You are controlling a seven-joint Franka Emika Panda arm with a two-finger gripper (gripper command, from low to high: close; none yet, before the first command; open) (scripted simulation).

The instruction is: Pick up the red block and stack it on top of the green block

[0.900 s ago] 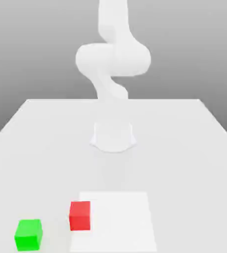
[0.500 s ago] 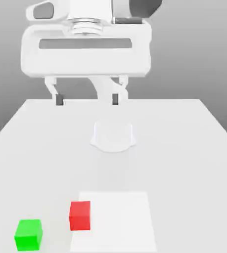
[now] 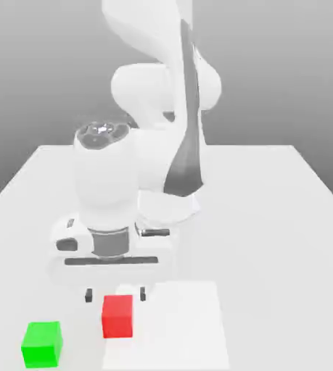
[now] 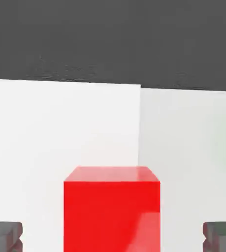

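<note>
Exterior view: we had the gripper point(image 3: 115, 295) at the red block point(image 3: 117, 317), jaws wide, lining up the pick; next called for lowering astride it, then closing

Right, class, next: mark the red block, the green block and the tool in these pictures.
Red block point(image 3: 117, 317): exterior view, on its front face.
Green block point(image 3: 42, 351): exterior view, on its front face.
Tool point(image 3: 116, 294): exterior view, midway between its open fingertips.
</note>
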